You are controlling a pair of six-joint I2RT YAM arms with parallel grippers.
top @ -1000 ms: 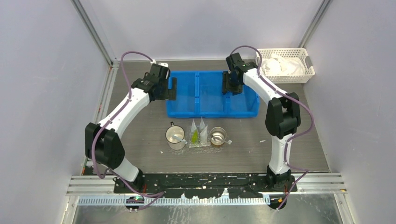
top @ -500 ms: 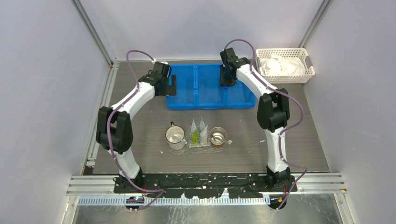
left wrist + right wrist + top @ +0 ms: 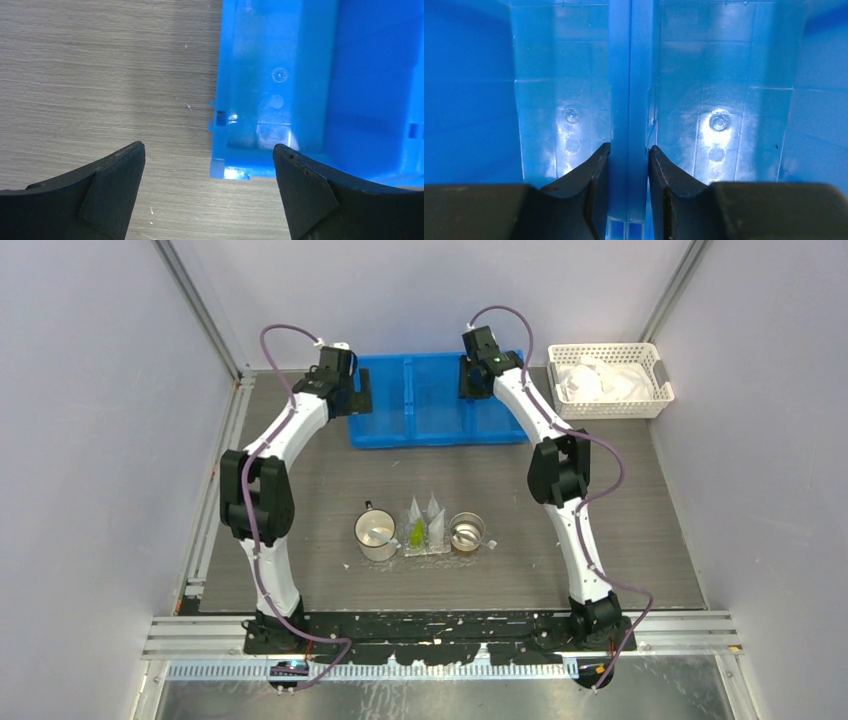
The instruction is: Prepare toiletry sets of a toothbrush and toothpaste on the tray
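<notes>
The small clear tray [image 3: 427, 548] sits at the table's middle with several pointed clear-wrapped toiletry sets [image 3: 417, 527] standing in it, one green, the others paler. Both grippers are far from it, at the back. My right gripper [image 3: 472, 376] is shut on the divider wall [image 3: 629, 75] of the blue three-compartment bin [image 3: 440, 405]; its jaws [image 3: 629, 150] clamp the wall from both sides. My left gripper [image 3: 358, 396] is open and empty, and its fingers straddle the bin's left near corner [image 3: 222, 150] above the table.
A white mug [image 3: 376, 535] stands left of the tray and a metal cup [image 3: 466, 533] right of it. A white lattice basket [image 3: 610, 380] with white packets sits at the back right. Purple walls close in the table's sides and back.
Both arms have stretched further back. The blue bin has slid away from the tray toward the back wall with my right gripper shut on its divider. My left gripper moved back alongside it.
</notes>
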